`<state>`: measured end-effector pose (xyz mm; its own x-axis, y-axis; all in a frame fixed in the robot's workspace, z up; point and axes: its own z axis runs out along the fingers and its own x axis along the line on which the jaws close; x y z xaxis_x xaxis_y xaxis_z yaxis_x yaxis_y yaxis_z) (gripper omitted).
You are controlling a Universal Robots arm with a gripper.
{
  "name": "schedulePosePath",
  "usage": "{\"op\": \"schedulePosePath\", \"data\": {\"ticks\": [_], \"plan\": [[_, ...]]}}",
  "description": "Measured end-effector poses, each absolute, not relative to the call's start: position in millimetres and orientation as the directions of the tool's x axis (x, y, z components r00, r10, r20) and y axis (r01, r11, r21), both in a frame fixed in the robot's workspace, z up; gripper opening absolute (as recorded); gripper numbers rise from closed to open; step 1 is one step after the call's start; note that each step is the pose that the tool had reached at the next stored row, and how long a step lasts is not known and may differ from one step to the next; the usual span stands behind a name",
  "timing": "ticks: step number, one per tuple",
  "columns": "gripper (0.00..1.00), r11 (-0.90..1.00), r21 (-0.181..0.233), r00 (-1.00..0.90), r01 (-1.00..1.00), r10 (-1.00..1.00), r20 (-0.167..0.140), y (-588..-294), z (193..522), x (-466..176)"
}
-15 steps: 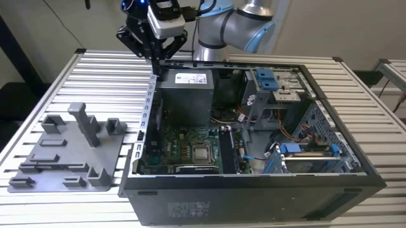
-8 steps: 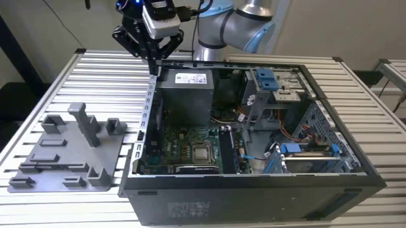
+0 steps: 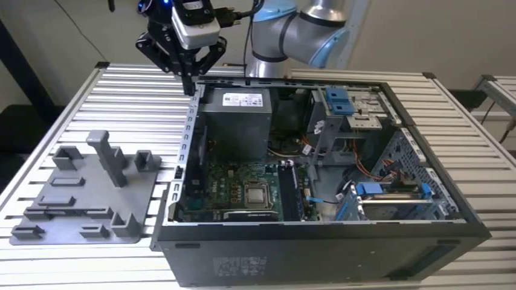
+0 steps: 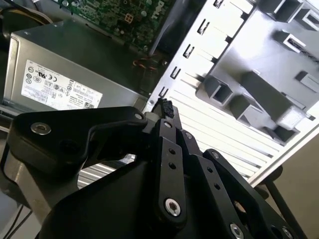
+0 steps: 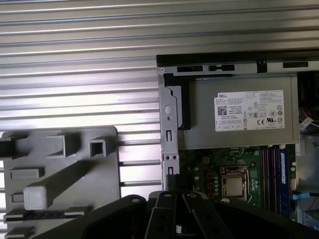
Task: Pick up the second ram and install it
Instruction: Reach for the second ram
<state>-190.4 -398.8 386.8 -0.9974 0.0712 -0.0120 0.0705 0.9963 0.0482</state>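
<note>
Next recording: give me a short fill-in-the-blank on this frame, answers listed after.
The grey fixture tray lies on the exterior view's ____ of the computer case.
The gripper hangs over the case corner nearest the ____, a grey box with a white label.
Its jaws are ____, with nothing between them.
Missing words: left; power supply; shut.

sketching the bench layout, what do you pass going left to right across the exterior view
grey fixture tray → end effector → power supply → blue drive bracket
</note>
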Motion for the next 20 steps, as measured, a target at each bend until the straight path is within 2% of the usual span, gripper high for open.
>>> {"op": "schedulePosePath", "data": {"ticks": [20], "plan": [[0.11, 0.996, 0.048, -0.997, 0.07, 0.071, -0.012, -398.8, 386.5, -222.6]]}}
